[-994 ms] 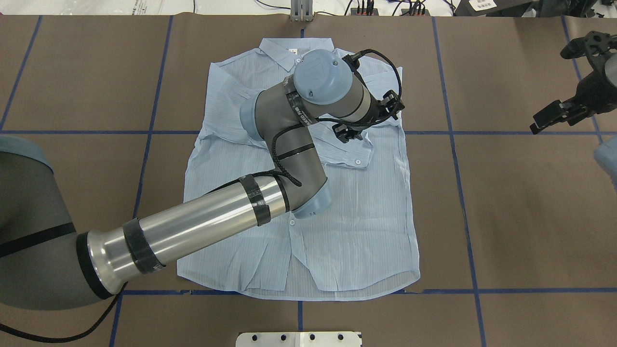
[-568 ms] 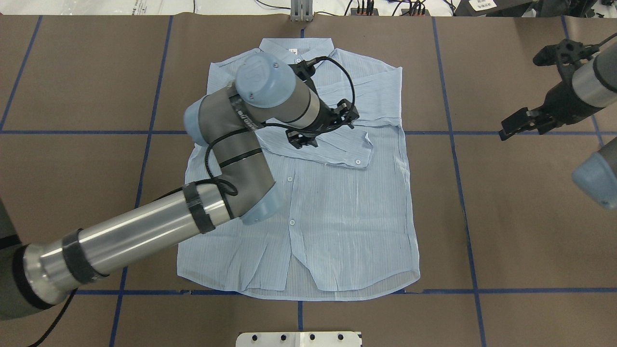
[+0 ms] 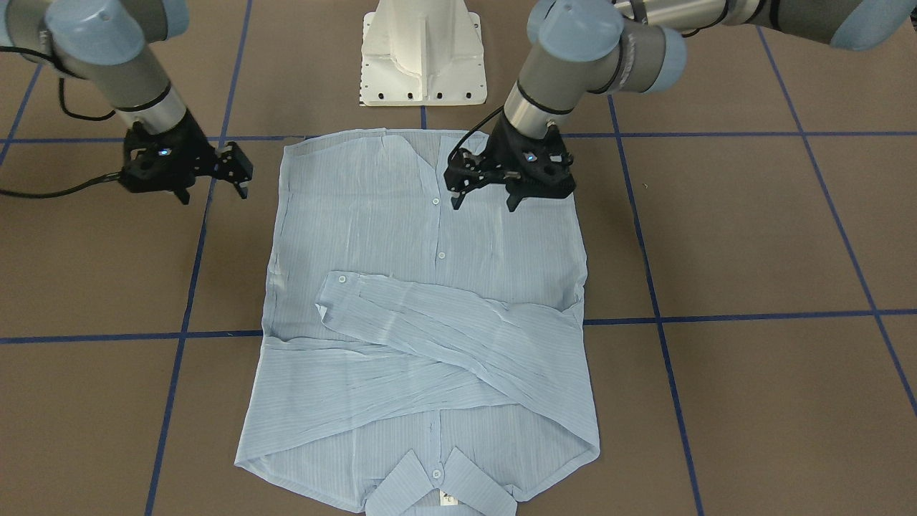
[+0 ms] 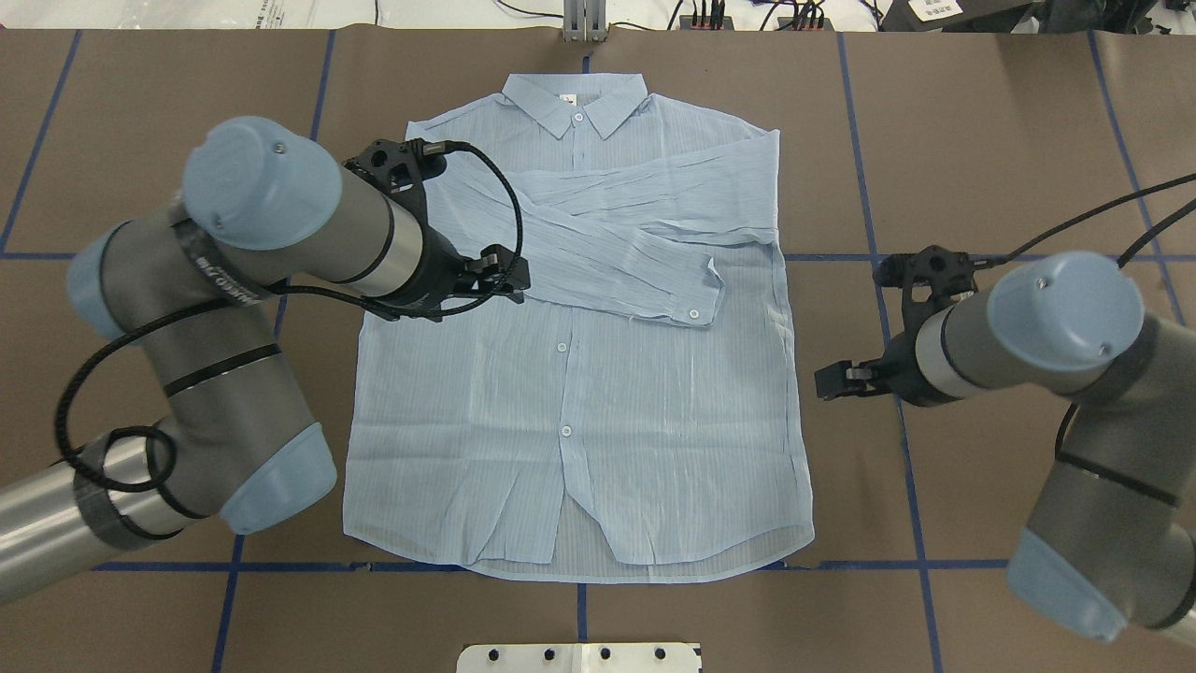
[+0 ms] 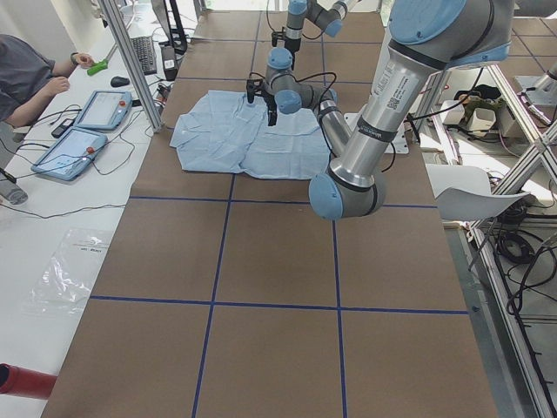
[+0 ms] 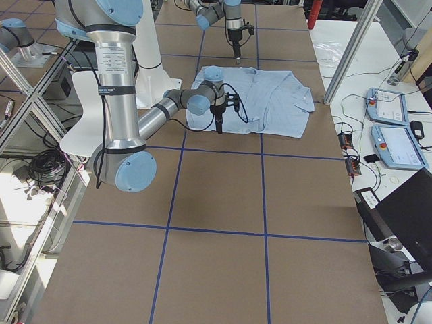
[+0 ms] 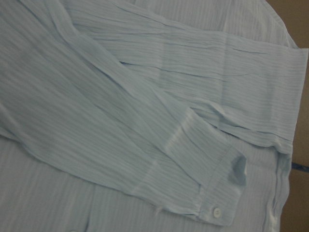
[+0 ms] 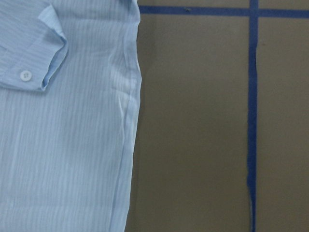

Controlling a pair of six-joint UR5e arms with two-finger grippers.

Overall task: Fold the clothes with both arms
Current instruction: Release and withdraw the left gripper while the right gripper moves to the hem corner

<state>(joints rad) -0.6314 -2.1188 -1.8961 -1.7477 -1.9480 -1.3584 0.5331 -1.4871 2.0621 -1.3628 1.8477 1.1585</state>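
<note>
On the brown tabletop (image 3: 752, 236), seen from the operators' side, the pale-blue shirt (image 3: 401, 236) lies flat and face up. Its long axis runs straight from the robot toward the camera. The hem (image 3: 337, 140) lies by the white pedestal (image 3: 423, 57), and the collar (image 3: 437, 487) points away from the robot. Both sleeves (image 3: 444, 322) are folded across the chest, one over the other. The left pincer (image 3: 485, 201) hangs above the shirt's right half, its fingers apart with nothing between them. The right pincer (image 3: 215, 193), likewise spread and empty, is over bare tabletop just beside the shirt's left edge.

From overhead behind the robot, the collar is at the top and the hem at the bottom, so the shirt's length runs away from the robot. The upper sleeve slants down to a cuff (image 4: 696, 301) closed by a white button (image 4: 694, 315). The left arm (image 4: 234, 308) comes in from the view's left and the right arm (image 4: 1074, 374) from its right, one on each side of the shirt.

Along the table from the robot's left end, the shirt lies at the far part of the tabletop, with the near arm reaching over it. From the right end, the near arm's pincer points down at the shirt's edge.

The left wrist camera shows the crossed sleeves, the cuff and its button. The right wrist camera shows the shirt's straight side edge, with blue tape lines (image 8: 252, 96) on the tabletop beside it.
</note>
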